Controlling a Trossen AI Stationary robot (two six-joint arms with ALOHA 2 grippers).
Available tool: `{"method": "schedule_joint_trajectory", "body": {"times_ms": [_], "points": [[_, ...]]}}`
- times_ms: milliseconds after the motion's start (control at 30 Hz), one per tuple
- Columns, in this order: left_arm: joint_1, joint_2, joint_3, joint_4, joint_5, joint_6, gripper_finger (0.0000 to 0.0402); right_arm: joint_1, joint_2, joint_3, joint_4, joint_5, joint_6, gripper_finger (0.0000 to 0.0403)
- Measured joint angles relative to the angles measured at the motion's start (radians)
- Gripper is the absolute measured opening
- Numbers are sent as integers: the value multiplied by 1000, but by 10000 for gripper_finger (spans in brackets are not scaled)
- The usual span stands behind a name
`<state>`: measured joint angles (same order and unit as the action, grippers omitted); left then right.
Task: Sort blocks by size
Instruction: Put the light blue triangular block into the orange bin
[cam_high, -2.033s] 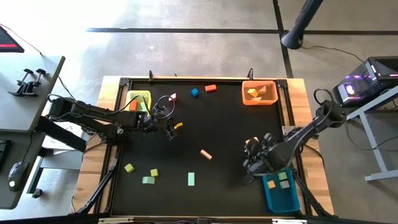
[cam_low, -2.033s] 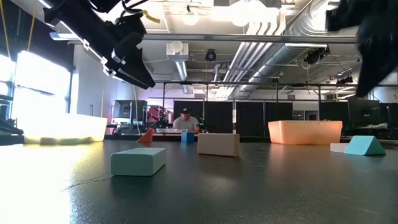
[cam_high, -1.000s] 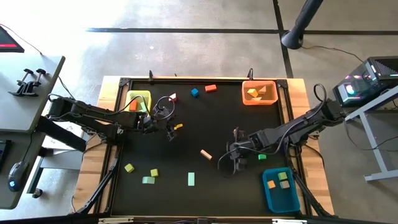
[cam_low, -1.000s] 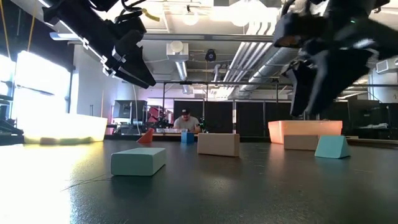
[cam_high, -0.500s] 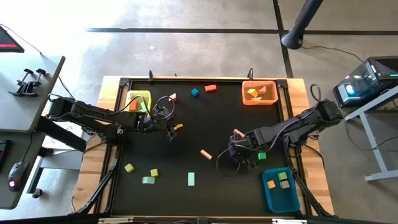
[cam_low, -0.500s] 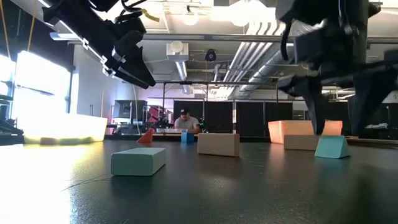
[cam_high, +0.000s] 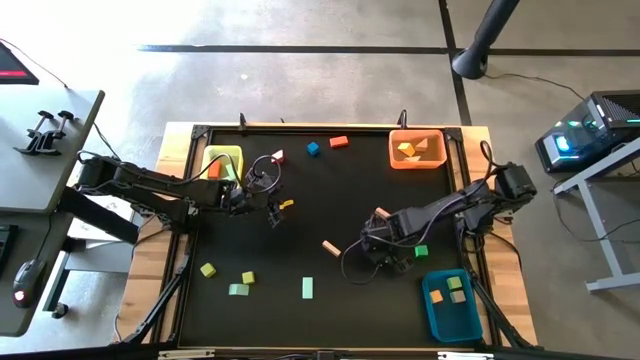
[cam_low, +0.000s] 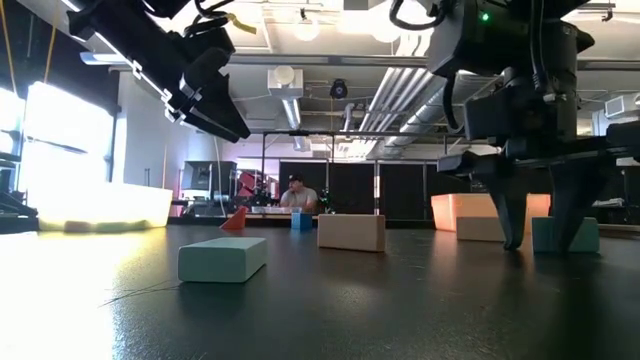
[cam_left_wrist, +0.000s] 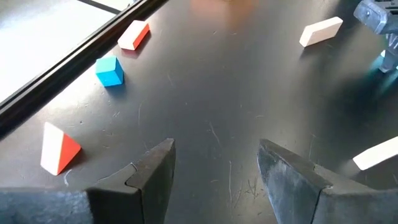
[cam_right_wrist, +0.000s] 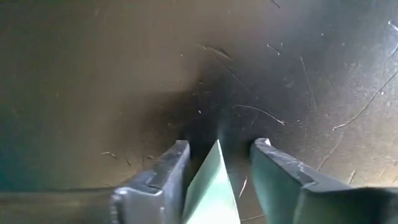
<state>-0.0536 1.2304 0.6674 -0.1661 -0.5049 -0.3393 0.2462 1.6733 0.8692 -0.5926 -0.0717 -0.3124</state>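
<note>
My right gripper points almost straight down at the right of the table, its fingertips close to the mat. It is open, with one finger on each side of a green wedge block. A gap shows beside the wedge. My left gripper hangs open above the mat near the yellow bin, with nothing between its fingers. Other blocks lie loose on the mat: a tan bar, a tan block, a mint bar, a blue cube and a red bar.
An orange bin holding blocks stands at the far right. A blue bin holding blocks stands at the near right, close to my right arm. Yellow, green and mint blocks lie near left. An orange wedge sits by my left gripper. A person sits in the room beyond.
My right gripper has sunk toward the mat and shifted a little toward the table's middle. It rolled and tipped from a slant until its fingers point nearly straight down on either side of the green wedge. My left arm has kept still.
</note>
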Motion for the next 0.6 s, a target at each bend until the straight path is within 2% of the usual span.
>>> {"method": "schedule_joint_trajectory", "body": {"times_ms": [267, 533, 600], "points": [[0, 0, 0, -1, 0, 0, 213, -1, -89, -5, -69, 19, 52, 37], [0, 0, 0, -1, 0, 0, 213, -18, -282, -5, -126, 112, 162, 31], [0, 0, 0, -1, 0, 0, 213, -17, -341, -5, -129, 182, 178, 36]]}}
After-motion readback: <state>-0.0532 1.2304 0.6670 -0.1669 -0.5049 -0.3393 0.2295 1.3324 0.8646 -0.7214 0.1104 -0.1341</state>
